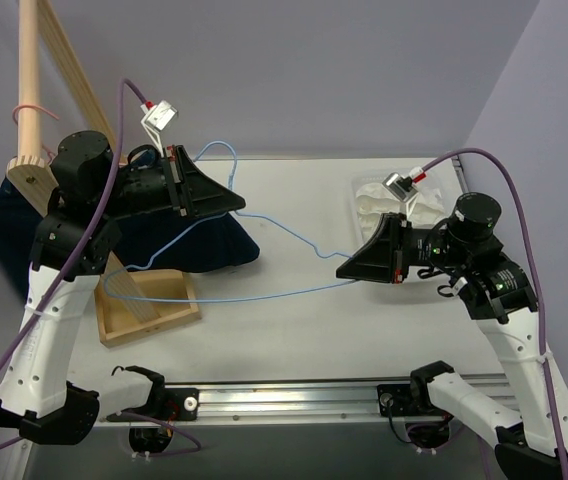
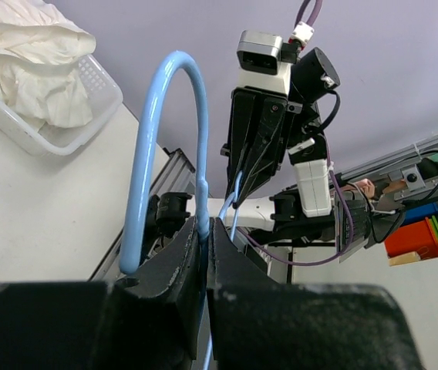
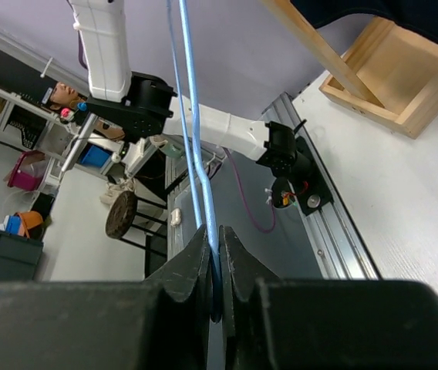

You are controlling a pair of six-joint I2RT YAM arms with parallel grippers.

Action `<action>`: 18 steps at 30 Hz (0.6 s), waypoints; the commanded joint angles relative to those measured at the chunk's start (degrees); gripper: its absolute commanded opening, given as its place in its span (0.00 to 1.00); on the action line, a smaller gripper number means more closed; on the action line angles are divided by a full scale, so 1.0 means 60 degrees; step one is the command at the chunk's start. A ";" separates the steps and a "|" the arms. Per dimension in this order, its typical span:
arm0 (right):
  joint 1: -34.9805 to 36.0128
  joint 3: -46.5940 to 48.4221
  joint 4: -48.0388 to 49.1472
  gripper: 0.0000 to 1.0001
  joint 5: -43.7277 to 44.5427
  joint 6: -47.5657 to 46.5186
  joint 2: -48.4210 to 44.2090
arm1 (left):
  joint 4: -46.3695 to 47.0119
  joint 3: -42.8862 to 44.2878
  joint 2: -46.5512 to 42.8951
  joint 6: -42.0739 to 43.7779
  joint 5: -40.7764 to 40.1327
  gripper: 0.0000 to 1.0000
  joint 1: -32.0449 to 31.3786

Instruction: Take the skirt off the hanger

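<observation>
The light-blue wire hanger hangs bare over the table, stretched between both grippers. My left gripper is shut on the wire just below the hook, and the jaws pinch it tightly. Toward the right side of the table my right gripper is shut on the hanger's other corner, with the wire running up out of the closed jaws. The white skirt lies crumpled in a white basket behind the right arm, apart from the hanger.
A dark navy garment lies under the left gripper. A wooden rack post with a pink hanger rises at the left from a wooden base tray. A metal rail runs along the near edge.
</observation>
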 commanded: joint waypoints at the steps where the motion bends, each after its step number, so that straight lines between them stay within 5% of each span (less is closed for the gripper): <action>1: 0.0019 0.0403 0.0825 0.00 -0.0142 0.0450 0.0113 | 0.0531 -0.0023 -0.0150 -0.0064 0.0245 0.02 0.0028; 3: 0.0019 0.0491 0.0942 0.00 -0.0010 0.0451 0.0069 | 0.0415 -0.0053 -0.0135 -0.0107 0.0230 0.02 0.0028; 6: 0.0033 0.0448 0.1805 0.00 -0.0126 0.1094 -0.0033 | 0.0093 -0.0082 -0.0106 -0.0064 0.0041 0.16 0.0028; 11: 0.0033 0.0520 0.2277 0.00 -0.0215 0.1404 -0.0077 | -0.0376 -0.0010 -0.0164 0.0097 -0.0296 0.61 0.0028; 13: 0.0019 0.0550 0.1985 0.00 -0.0185 0.1097 -0.0034 | -0.0566 0.0093 -0.0208 0.0273 -0.0574 0.69 0.0028; 14: 0.0019 0.0608 0.1751 0.00 -0.0171 0.0994 -0.0019 | -0.0741 0.0195 -0.0208 0.0317 -0.0633 0.94 0.0028; 18: 0.0019 0.0929 0.1340 0.00 0.0034 0.0439 0.0083 | -0.1372 0.0430 -0.0164 0.0551 -0.1058 0.94 0.0028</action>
